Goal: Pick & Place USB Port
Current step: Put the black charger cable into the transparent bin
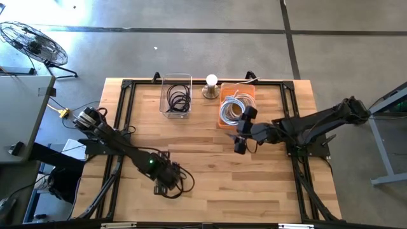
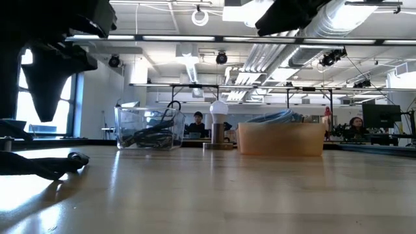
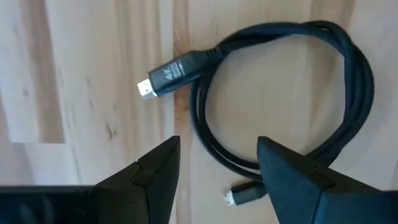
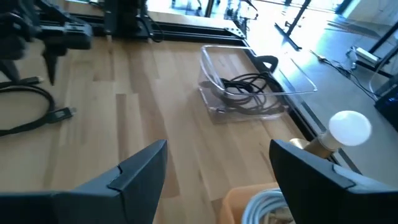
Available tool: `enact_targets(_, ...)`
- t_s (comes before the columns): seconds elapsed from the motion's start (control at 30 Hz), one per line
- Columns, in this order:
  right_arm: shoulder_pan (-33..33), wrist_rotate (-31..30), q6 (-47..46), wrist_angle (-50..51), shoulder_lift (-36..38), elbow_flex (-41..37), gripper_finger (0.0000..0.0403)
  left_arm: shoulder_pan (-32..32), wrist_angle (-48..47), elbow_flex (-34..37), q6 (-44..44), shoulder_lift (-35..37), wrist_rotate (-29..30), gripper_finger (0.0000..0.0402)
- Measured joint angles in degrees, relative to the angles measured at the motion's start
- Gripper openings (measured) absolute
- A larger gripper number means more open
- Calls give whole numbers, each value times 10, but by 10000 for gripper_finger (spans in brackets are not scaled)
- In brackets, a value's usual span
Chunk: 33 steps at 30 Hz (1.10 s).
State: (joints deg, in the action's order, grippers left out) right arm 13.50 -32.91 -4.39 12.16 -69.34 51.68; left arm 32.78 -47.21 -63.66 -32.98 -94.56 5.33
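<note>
A black USB cable (image 3: 348, 81) lies coiled on the wooden table near its front edge, left of the middle (image 1: 180, 182). Its larger plug (image 3: 169, 74) and smaller plug (image 3: 246, 194) both rest flat on the wood. My left gripper (image 3: 217, 171) points down just above the coil, open, with nothing yet between its fingers; it shows over the cable in the high view (image 1: 163, 180). My right gripper (image 1: 241, 144) hovers open above the table's middle right, in front of the orange bin, with nothing between its fingers (image 4: 217, 168).
A clear bin (image 1: 176, 95) holding black cables stands at the far edge. Beside it stand a lamp with a white bulb (image 1: 212, 81) and an orange bin (image 1: 245, 95) holding pale coiled cables. Bare wood lies between the two grippers.
</note>
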Motion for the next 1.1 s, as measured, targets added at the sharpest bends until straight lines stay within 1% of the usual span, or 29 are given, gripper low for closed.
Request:
enact_targets(0.13,19,-7,-1,0,0,0,275,-1,14,0,-5,-11,-18,209)
enact_targets(0.23,32,-22,-1,0,0,0,275,-1,12,0,-6,-12,-15,209)
enact_targets(0.37,46,-38,-1,0,0,0,275,-1,30,31,-32,-12,-15,209)
enact_targets(0.43,52,-38,-1,0,0,0,275,-1,52,51,-47,-12,-22,209)
enact_targets(0.53,60,-39,-1,0,0,0,275,-2,100,75,-44,-12,-18,209)
enact_targets(0.63,65,-44,-1,0,0,0,275,-2,132,88,-35,-12,-15,209)
enact_targets(0.73,66,-47,-2,0,0,0,275,-2,157,103,-45,-12,-19,205)
enact_targets(0.8,66,-47,-6,0,0,0,275,-2,175,115,-49,-12,-18,189)
enact_targets(0.87,66,-44,-7,0,0,0,275,-2,190,127,-50,-10,-14,155)
enact_targets(0.93,66,-38,-7,0,0,0,275,-2,199,135,-47,-9,-5,101)
enact_targets(1.0,66,-37,-7,0,0,0,275,-2,200,137,-29,-9,9,35)
enact_targets(1.03,66,-37,-7,0,0,0,275,-2,204,137,-18,-6,13,20)
enact_targets(1.1,66,-37,-7,0,0,0,275,-2,206,137,-3,0,18,17)
